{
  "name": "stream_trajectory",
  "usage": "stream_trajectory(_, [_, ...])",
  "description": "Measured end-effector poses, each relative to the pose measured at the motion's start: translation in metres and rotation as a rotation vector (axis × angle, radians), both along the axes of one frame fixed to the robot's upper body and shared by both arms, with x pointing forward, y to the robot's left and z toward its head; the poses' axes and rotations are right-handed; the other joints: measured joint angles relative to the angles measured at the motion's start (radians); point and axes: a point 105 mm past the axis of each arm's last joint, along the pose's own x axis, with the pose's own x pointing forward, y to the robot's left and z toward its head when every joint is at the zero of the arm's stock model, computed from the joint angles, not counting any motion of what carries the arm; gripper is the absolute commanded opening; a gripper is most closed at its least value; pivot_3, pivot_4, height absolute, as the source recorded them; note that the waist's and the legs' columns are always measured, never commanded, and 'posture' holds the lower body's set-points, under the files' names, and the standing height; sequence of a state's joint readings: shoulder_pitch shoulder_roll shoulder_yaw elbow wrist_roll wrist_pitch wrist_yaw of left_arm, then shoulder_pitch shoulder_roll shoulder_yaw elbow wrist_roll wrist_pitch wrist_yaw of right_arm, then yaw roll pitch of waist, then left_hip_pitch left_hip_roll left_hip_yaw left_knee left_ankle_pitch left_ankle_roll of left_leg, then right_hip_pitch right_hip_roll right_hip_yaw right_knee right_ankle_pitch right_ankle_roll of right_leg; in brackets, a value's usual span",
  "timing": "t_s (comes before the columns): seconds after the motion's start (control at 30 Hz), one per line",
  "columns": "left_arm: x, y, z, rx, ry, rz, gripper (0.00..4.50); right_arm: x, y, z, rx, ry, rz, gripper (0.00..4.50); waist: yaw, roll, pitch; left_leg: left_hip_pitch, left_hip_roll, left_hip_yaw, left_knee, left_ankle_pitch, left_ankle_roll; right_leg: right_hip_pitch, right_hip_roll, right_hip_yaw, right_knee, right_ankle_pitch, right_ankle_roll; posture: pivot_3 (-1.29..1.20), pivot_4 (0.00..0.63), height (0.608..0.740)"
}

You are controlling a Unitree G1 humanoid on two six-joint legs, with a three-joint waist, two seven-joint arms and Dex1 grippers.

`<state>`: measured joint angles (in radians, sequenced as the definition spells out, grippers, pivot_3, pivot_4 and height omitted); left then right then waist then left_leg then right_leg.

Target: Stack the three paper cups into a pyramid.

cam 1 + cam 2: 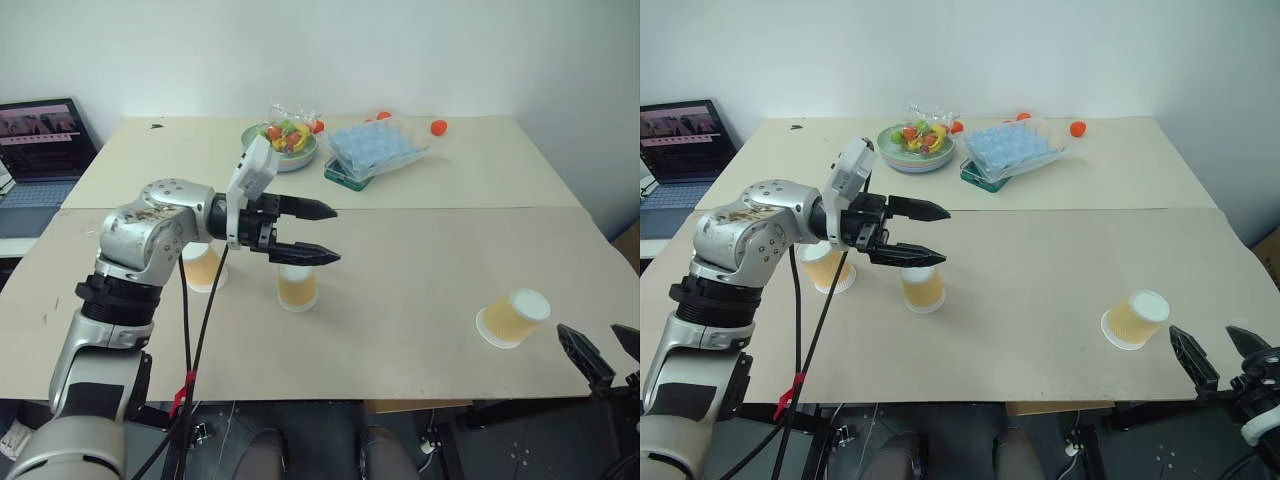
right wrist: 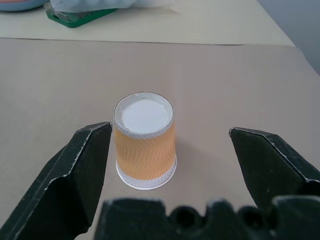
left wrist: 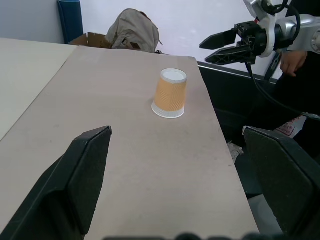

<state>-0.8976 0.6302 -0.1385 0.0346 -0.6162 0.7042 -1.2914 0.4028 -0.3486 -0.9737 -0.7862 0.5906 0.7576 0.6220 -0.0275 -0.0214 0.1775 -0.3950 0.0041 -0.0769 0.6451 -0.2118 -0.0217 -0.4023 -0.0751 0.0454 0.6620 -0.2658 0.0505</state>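
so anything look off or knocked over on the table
Nothing stands out. All three cups stand upside down and undamaged: two near the open left gripper, at and, and one apart by the open right gripper, at. Nothing is spilled.

Left hand [image 1: 325, 232] with fingers spread, level above the middle inverted paper cup [image 1: 297, 289], second cup [image 1: 204, 267] beside it toward the worktop's [image 1: 420, 300] left edge, third cup [image 1: 514, 318] near the front right corner, right hand [image 1: 600, 357] open just off the front edge.
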Motion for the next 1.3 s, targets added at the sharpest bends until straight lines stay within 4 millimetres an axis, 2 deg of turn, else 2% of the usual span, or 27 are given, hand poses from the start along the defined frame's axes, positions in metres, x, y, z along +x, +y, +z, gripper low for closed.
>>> stream_trajectory(0.2, [0.001, 0.0, 0.002, 0.007, -0.015, 0.012, 4.5, 0.024, 0.001, -0.032, 0.029, 0.006, -0.021, 4.39, -0.003, 0.0, 0.0, 0.0, 0.0, 0.0, 0.0, 0.0, 0.0, 0.0, 0.0, 0.0, 0.0, 0.001, -0.001, 0.0, 0.15, 0.74])
stream_trajectory(0.33, [0.002, 0.0, 0.003, 0.016, -0.018, 0.025, 4.5, 0.038, 0.01, -0.044, 0.04, 0.004, 0.015, 4.39, -0.005, 0.001, 0.0, 0.0, 0.0, 0.0, 0.0, 0.0, 0.0, 0.0, 0.0, 0.0, 0.001, 0.002, -0.003, 0.0, 0.15, 0.74])
stream_trajectory(0.6, [0.001, 0.003, 0.007, 0.023, -0.033, 0.051, 4.5, 0.055, 0.017, -0.043, 0.032, -0.014, 0.056, 4.39, -0.01, 0.0, 0.0, 0.0, -0.001, 0.0, -0.001, 0.0, 0.0, 0.0, 0.0, 0.0, 0.001, 0.004, -0.007, 0.0, 0.15, 0.74])
stream_trajectory(0.87, [0.001, 0.005, 0.013, 0.017, -0.061, 0.078, 4.5, 0.068, 0.013, -0.039, 0.021, -0.024, 0.06, 4.39, -0.011, 0.0, 0.0, 0.0, -0.001, 0.0, -0.001, 0.0, 0.0, 0.0, 0.0, 0.0, 0.001, 0.004, -0.007, 0.0, 0.15, 0.74])
stream_trajectory(0.97, [0.001, 0.005, 0.012, 0.019, -0.058, 0.085, 4.5, 0.071, 0.015, -0.04, 0.024, -0.023, 0.07, 3.63, -0.012, 0.0, 0.0, 0.0, -0.001, 0.0, 0.0, 0.0, 0.0, 0.0, -0.001, 0.0, 0.0, 0.004, -0.007, 0.0, 0.15, 0.74])
stream_trajectory(1.03, [0.0, 0.005, 0.01, 0.023, -0.051, 0.088, 4.5, 0.072, 0.016, -0.042, 0.028, -0.021, 0.074, 2.92, -0.012, 0.0, 0.0, 0.0, -0.001, 0.0, -0.001, 0.0, 0.0, 0.0, -0.001, 0.0, 0.0, 0.004, -0.007, 0.0, 0.15, 0.74])
stream_trajectory(1.07, [0.0, 0.005, 0.01, 0.024, -0.05, 0.089, 4.5, 0.072, 0.016, -0.041, 0.024, -0.021, 0.078, 2.79, -0.012, 0.0, 0.0, 0.0, -0.001, 0.0, -0.001, 0.0, 0.0, 0.0, -0.001, 0.0, 0.0, 0.004, -0.007, 0.0, 0.15, 0.74])
stream_trajectory(1.3, [-0.002, 0.005, 0.012, 0.019, -0.052, 0.092, 4.5, 0.077, 0.017, -0.035, 0.006, -0.034, 0.081, 2.79, -0.014, 0.0, 0.0, 0.0, -0.001, 0.0, 0.0, 0.0, 0.0, 0.0, -0.001, 0.0, 0.001, 0.004, -0.007, 0.0, 0.15, 0.74])
